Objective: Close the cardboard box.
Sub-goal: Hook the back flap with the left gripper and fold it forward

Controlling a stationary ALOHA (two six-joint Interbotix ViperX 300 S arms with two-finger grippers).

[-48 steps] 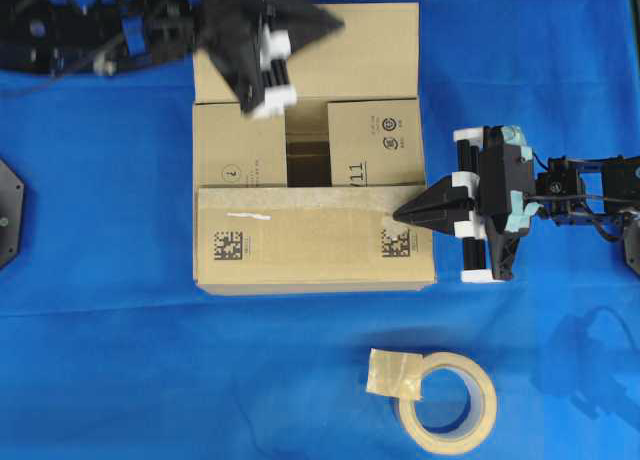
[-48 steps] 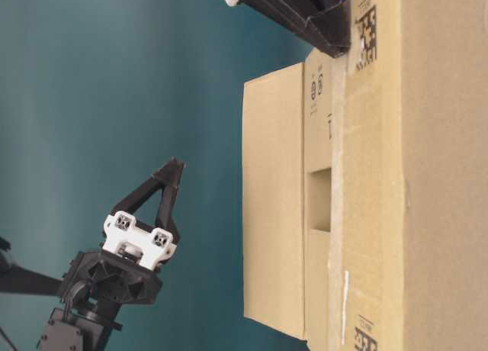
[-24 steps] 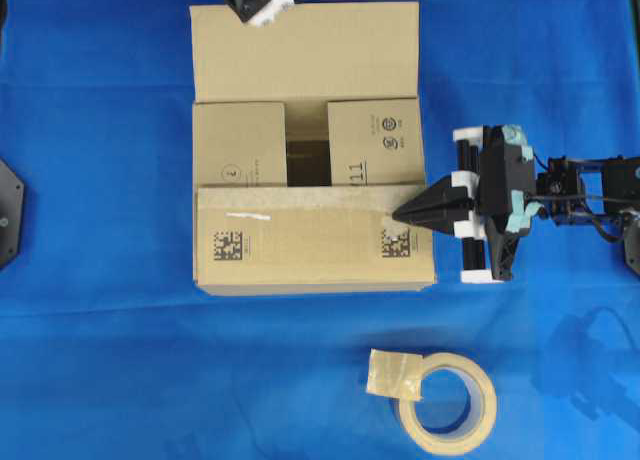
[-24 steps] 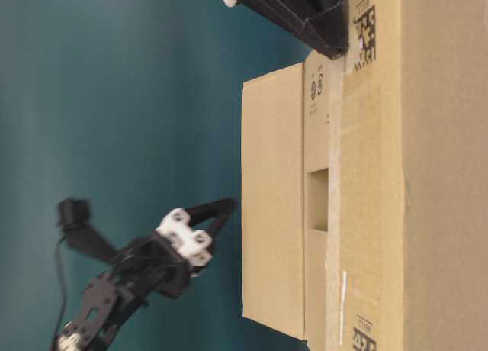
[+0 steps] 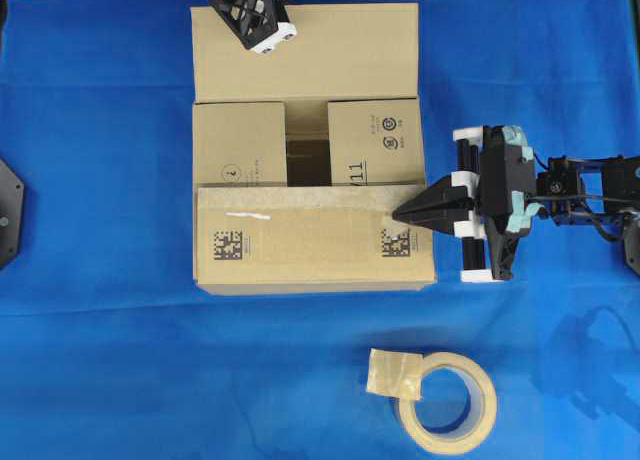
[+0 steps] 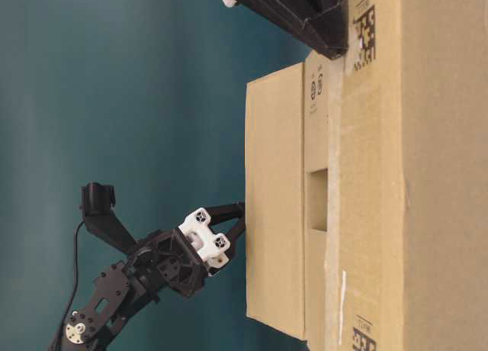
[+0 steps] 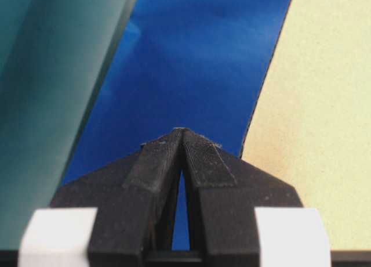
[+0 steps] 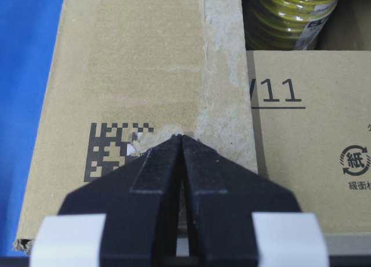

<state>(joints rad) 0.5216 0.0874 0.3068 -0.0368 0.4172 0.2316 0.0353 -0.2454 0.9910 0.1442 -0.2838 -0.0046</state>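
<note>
The cardboard box [image 5: 310, 150] stands mid-table. Its two side flaps and the near flap [image 5: 310, 235] are folded in; the far flap [image 5: 330, 50] is still folded back. My left gripper [image 5: 255, 25] is shut and empty, its tips [image 6: 240, 210] against the far flap's outer face [image 6: 274, 191]. In the left wrist view the shut tips [image 7: 181, 131] lie beside the flap's edge [image 7: 313, 104]. My right gripper [image 5: 402, 215] is shut and empty, its tip resting on the near flap by a square code [image 8: 113, 151].
A beige tape roll [image 5: 448, 400] with a loose strip lies on the blue cloth [image 5: 100, 360] in front of the box. A yellow roll [image 8: 290, 17] shows inside the box through the gap between the side flaps.
My left gripper has swung from above the box to behind the far flap and now touches its outer face; the flap has shifted slightly. The right gripper has not moved.
</note>
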